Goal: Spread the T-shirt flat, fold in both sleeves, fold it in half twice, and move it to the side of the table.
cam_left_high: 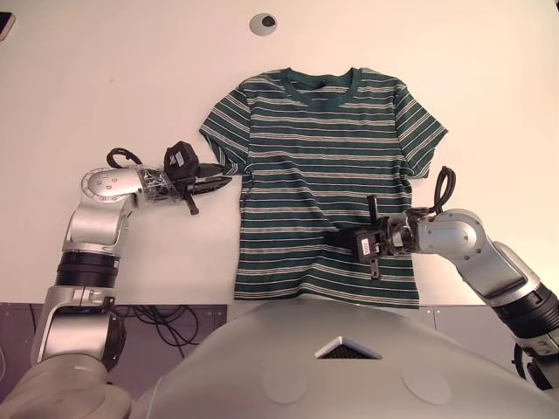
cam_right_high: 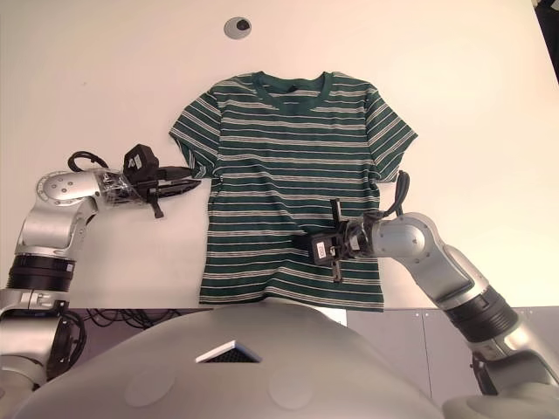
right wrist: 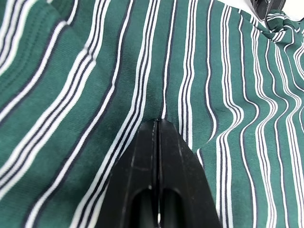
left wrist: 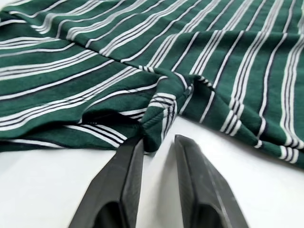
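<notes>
Your right gripper (right wrist: 156, 124) was nearest, its two fingers (right wrist: 137, 171) pressed together with no gap. The tips rested on the T-shirt (cam_left_high: 327, 175), low on the body, a little above the hem (cam_left_high: 323, 292) and toward the robot's right side. A faint crease ran off from the tips. Whether any cloth was pinched between them could not be told (the seam between the fingers looked bare).

The T-shirt lay front up on the table (cam_left_high: 131, 87), with the collar (cam_left_high: 319, 83) at the far end and the hem close along the near edge. The body was mostly flat. Its right sleeve (cam_left_high: 424, 131) was spread out to the side. Its left sleeve (cam_left_high: 223, 140) was less tidy: the lower corner, by the armpit, was rucked into a small raised fold.

Your left gripper (left wrist: 158, 141) lay low over the bare table just beside that sleeve, pointing at it. Its fingers stood a narrow way apart, roughly parallel. The rucked fold sat right at the opening and touched the inner edge of one fingertip, while the other fingertip was clear of the cloth, over white table. Nothing was clamped.

Far behind the collar, a round grey port (cam_left_high: 263, 24) was set in the table, well apart from the T-shirt.
</notes>
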`<state>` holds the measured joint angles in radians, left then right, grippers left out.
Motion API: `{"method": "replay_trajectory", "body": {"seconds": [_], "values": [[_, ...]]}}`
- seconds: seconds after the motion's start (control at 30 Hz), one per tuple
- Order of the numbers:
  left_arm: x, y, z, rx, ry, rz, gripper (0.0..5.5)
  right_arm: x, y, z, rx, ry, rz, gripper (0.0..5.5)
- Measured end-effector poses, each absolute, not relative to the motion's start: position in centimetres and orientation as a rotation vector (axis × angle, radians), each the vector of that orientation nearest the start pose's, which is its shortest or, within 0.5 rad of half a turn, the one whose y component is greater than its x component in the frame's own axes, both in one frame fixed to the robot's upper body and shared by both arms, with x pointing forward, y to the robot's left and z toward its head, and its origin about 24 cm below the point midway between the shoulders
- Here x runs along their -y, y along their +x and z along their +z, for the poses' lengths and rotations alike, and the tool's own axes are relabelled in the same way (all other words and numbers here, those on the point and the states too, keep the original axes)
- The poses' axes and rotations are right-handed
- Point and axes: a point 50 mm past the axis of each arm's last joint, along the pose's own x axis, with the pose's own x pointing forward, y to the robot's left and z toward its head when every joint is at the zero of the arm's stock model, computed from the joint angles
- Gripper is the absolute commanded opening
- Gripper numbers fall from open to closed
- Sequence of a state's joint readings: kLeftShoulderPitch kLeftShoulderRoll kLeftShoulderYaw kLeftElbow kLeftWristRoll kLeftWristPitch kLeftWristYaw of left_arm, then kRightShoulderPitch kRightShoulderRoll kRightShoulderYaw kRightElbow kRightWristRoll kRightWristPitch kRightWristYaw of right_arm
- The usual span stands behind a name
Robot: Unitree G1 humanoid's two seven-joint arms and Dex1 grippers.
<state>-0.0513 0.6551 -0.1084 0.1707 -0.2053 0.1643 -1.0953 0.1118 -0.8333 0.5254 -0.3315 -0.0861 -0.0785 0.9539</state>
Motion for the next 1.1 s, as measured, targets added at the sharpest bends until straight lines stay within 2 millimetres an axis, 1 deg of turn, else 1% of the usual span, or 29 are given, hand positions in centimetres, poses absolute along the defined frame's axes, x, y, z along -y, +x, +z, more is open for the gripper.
{"method": "replay_trajectory", "body": {"seconds": [0.1, 0.2, 0.4, 0.47, 0.53, 0.67, 0.73, 0.83, 0.97, 1.03, 1.1], "values": [[-22.9, 22.7, 2.5, -0.523, 0.248, -1.061, 0.38, 14.3, 15.2, 3.4, -0.300, -0.762, 1.567, 0.00], [-23.0, 22.7, 2.4, -0.509, 0.253, -1.050, 0.04, 14.2, 15.3, 3.4, -0.296, -0.767, 1.576, 0.00], [-23.4, 22.8, 2.2, -0.478, 0.223, -0.992, 0.04, 14.1, 15.4, 3.4, -0.293, -0.771, 1.584, 0.00], [-23.4, 23.1, 2.7, -0.427, 0.241, -0.993, 0.04, 14.1, 15.4, 3.4, -0.292, -0.771, 1.584, 0.00], [-23.2, 23.4, 3.7, -0.349, 0.273, -1.001, 0.04, 14.1, 15.4, 3.4, -0.292, -0.771, 1.584, 0.00], [-22.1, 24.2, 5.1, -0.254, 0.395, -1.029, 0.04, 14.1, 15.4, 3.4, -0.292, -0.771, 1.585, 0.00], [-20.7, 24.8, 5.3, -0.223, 0.533, -1.071, 0.04, 14.1, 15.4, 3.3, -0.290, -0.771, 1.585, 0.00], [-19.1, 25.6, 5.8, -0.181, 0.661, -1.107, 0.04, 14.1, 15.3, 3.3, -0.290, -0.770, 1.586, 0.00], [-15.0, 26.9, 6.5, -0.069, 0.774, -1.202, 0.04, 14.0, 15.4, 3.3, -0.278, -0.775, 1.595, 0.00], [-13.1, 27.0, 6.2, -0.044, 0.813, -1.255, 0.04, 14.0, 15.6, 3.3, -0.270, -0.781, 1.604, 0.00], [-12.1, 27.0, 5.3, -0.053, 0.840, -1.290, 0.04, 14.0, 15.7, 3.3, -0.268, -0.785, 1.614, 0.00]]}}
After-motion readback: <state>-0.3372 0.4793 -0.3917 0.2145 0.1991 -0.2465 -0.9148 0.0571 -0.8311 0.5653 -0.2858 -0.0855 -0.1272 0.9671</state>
